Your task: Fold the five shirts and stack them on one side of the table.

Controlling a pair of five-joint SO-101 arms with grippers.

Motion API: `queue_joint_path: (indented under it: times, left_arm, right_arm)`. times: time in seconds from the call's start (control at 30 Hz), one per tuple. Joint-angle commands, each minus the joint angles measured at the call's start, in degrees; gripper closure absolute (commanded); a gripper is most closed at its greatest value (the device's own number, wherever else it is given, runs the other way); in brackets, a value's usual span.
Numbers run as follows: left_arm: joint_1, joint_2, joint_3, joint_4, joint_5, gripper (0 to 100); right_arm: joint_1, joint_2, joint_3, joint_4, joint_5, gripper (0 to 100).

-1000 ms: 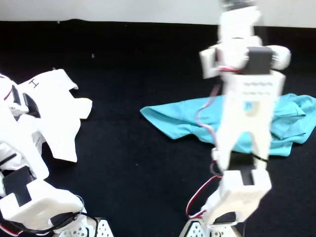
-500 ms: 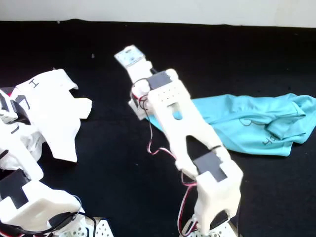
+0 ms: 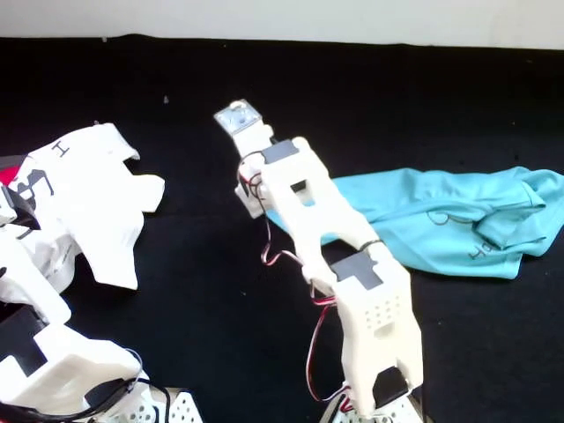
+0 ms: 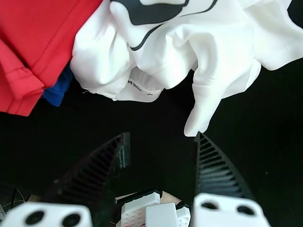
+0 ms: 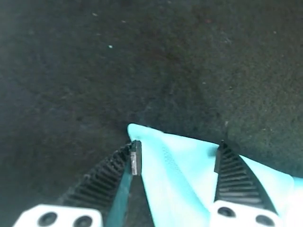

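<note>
Corner of turquoise shirt (image 5: 177, 184) within spread right claw (image 5: 178, 146); left claw (image 4: 161, 135) spread beside white shirt (image 4: 189, 42) edge

A matte black table (image 3: 176, 291) stretches from the near edge to the far side, where it meets a pale, plain wall (image 3: 264, 18) along a slightly uneven line. A few tiny light specks dot the dark surface under even lighting.

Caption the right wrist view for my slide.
Right end effector, open, straddling a corner of the turquoise shirt on the black table.
</note>
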Motion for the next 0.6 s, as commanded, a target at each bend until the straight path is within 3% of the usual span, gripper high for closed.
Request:
queue_joint_path:
  times: [0.0, 0.03, 0.27, 0.57]
  left_arm:
    - [-0.4, -3.03, -0.22, 0.53, 0.35, 78]
    - [-0.31, -3.03, -0.22, 0.53, 0.35, 78]
    - [0.04, -2.51, 0.13, 0.53, 0.35, 78]
    - [0.22, -2.51, 10.59, 0.53, 0.35, 78]
  right_arm:
    - [1.01, -0.04, 0.04, -0.66, -0.09, 92.0]
    - [1.01, 0.04, 0.04, -0.75, 0.0, 98.8]
    - [2.07, -1.89, -4.26, 2.51, 2.99, 99.2]
    - [1.1, -5.85, -40.66, 20.97, 3.08, 99.2]
